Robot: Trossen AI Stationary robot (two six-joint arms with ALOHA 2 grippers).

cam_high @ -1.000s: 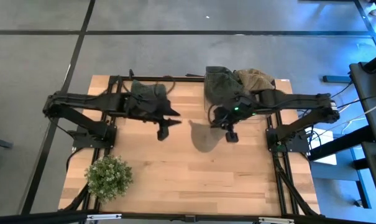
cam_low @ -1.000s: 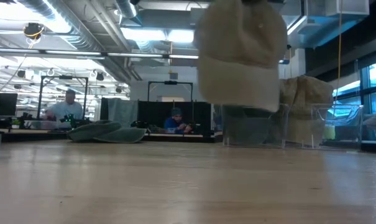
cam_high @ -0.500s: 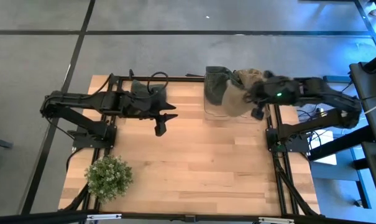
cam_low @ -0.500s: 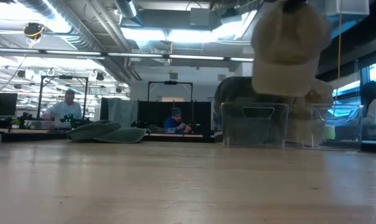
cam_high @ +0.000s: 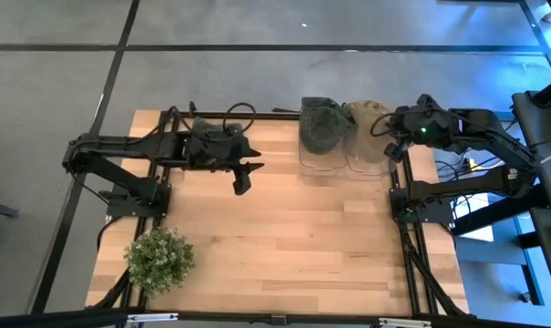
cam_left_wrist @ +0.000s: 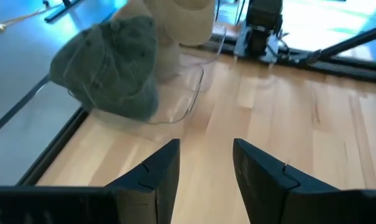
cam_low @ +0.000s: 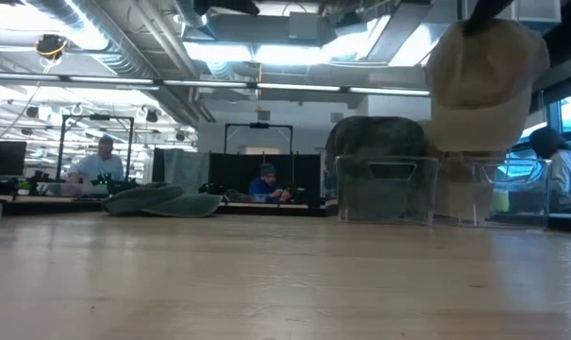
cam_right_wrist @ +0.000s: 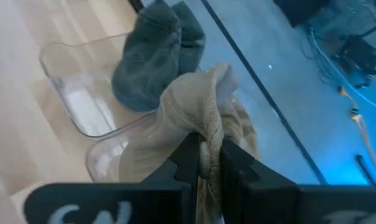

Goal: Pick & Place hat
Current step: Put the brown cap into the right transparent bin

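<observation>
My right gripper (cam_right_wrist: 205,152) is shut on a beige hat (cam_low: 483,80) and holds it in the air at the table's far right, over the clear bin (cam_high: 367,164) that holds other beige hats (cam_low: 464,194). The clear bin beside it (cam_high: 319,162) holds green hats (cam_high: 322,126). My left gripper (cam_high: 241,179) is open and empty above the table's far middle, left of the bins; its wrist view (cam_left_wrist: 205,168) shows the fingers apart over bare wood. My right gripper pinches a bunched fold of the beige hat's cloth (cam_right_wrist: 207,127) between its two fingers, several layers gathered together. The fingers come from above. The hat hangs below them, lifted clear of the table and above the bin's rim (cam_low: 478,162).
A pile of green hats (cam_high: 216,137) lies at the table's far left, under the left arm. A potted plant (cam_high: 158,260) stands at the near left corner. Bare wood (cam_high: 293,246) fills the middle and near side. People sit in the room behind the table.
My right gripper has gone from above the table's middle toward the far right corner with the beige hat, which stays hanging below it and now is over the beige-hat bin. My left gripper has stayed nearly where it was.
</observation>
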